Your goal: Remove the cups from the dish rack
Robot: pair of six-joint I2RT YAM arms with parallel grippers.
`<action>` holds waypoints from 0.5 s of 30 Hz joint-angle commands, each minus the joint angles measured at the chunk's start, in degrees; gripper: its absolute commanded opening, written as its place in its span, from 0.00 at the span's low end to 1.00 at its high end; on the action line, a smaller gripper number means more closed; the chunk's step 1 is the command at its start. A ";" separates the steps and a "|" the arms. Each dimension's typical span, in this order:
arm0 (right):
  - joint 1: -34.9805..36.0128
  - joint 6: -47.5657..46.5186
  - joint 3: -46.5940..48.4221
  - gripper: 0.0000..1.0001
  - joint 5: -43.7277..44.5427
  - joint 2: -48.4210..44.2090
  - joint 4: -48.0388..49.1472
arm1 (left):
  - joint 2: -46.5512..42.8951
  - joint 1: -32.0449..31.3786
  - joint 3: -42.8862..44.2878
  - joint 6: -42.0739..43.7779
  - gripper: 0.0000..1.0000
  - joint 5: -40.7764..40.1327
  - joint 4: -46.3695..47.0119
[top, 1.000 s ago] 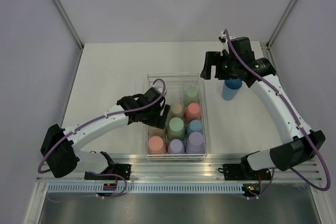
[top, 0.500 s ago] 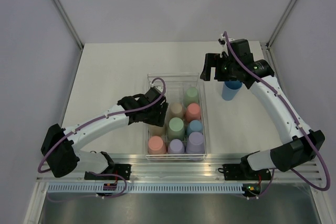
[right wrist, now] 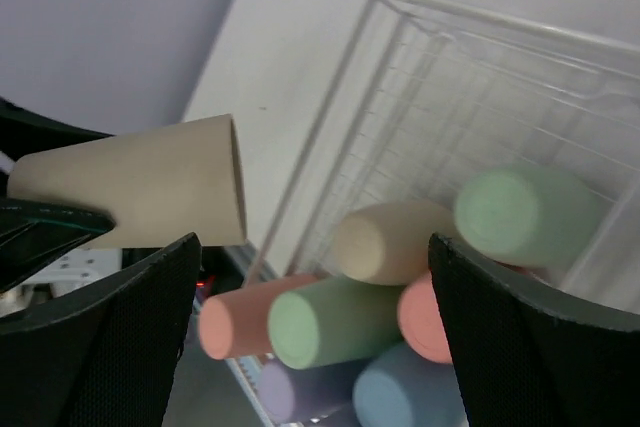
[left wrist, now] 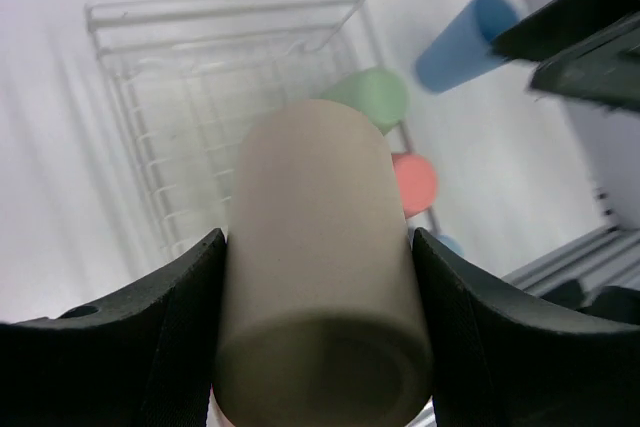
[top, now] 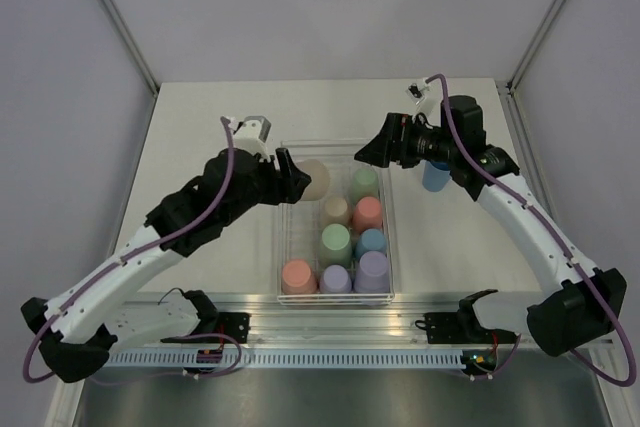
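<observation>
A matte cream tabletop [top: 215, 132] lay beneath the left tool [top: 298, 177] and the right tool [top: 378, 150]. Beyond both tools rose a plain back wall [top: 330, 7] of pale grey-lilac. A left wall [top: 60, 147] of the same shade stood outward of the left tool, and a right wall [top: 595, 67] outward of the right tool. Two metal struts [top: 113, 17] ran along the rear corners where the walls met. On the near side of the tools, a ribbed aluminium rail [top: 330, 319] edged the tabletop, followed by a slotted strip [top: 330, 358] and a dark grey surface [top: 330, 397]. The light was even and soft, the shadows faint.
</observation>
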 commanded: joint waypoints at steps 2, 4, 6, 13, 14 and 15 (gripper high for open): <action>-0.19 12.64 -7.81 0.98 -18.98 -3.14 27.59 | -6.69 4.61 -8.28 -5.40 0.02 13.00 17.76; -0.28 16.08 -9.41 0.98 -20.24 -3.84 30.80 | -9.95 7.52 -12.07 -8.65 0.02 18.02 22.80; -0.19 17.57 -11.08 0.98 -21.38 -4.90 33.26 | -11.53 12.79 -17.17 -12.76 0.02 25.93 29.72; 0.16 31.26 -19.25 0.98 -26.30 -6.66 52.86 | -13.04 23.26 -31.94 -27.98 0.02 41.86 55.58; 0.25 31.81 -20.74 0.98 -26.39 -6.31 54.79 | -12.43 23.44 -33.69 -29.13 0.02 42.74 57.52; 0.34 31.90 -21.28 0.98 -26.31 -6.13 54.98 | -12.16 23.44 -34.15 -30.44 0.02 43.27 58.85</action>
